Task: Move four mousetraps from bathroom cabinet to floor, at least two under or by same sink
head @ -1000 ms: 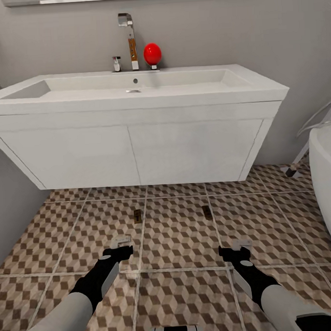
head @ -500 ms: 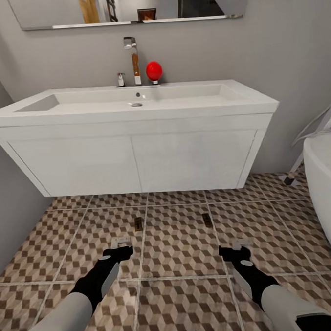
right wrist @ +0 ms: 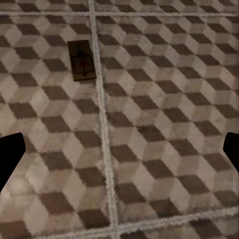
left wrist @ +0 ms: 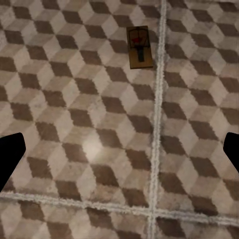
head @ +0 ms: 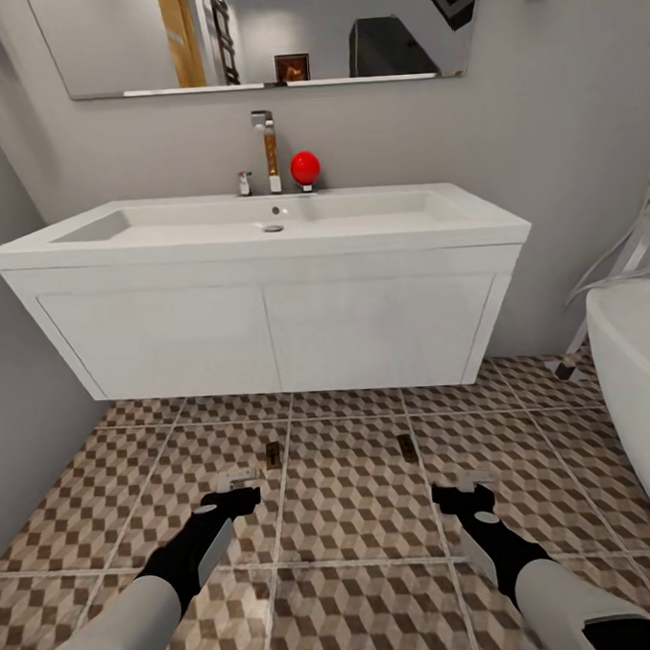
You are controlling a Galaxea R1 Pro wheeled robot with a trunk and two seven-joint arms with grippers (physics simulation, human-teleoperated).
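Observation:
Two mousetraps lie flat on the bathroom floor [head: 349, 487] in front of the white bathroom sink [head: 266, 300]: one mousetrap [head: 272, 453] to the left, another mousetrap [head: 407, 447] to the right. The left wrist view shows a mousetrap [left wrist: 139, 47] on the tiles beyond the open left gripper [left wrist: 119, 154]. In the right wrist view a mousetrap [right wrist: 81, 60] lies ahead of the open right gripper [right wrist: 119, 154]. Both grippers, the left gripper [head: 238, 487] and the right gripper [head: 470, 487], hover empty above the floor, short of the traps. The cabinet is in view.
A white bathtub [head: 638, 383] rises at the right edge. A grey wall [head: 23, 420] closes the left side. On the sink's back edge stand a tap [head: 268, 150] and a red ball-shaped object [head: 305, 167], with a mirror [head: 259, 31] above.
The whole head view has shifted: the sink sits lower and farther, and more of the mirror shows, so the camera moved. Arms and mousetraps now appear closer to each other.

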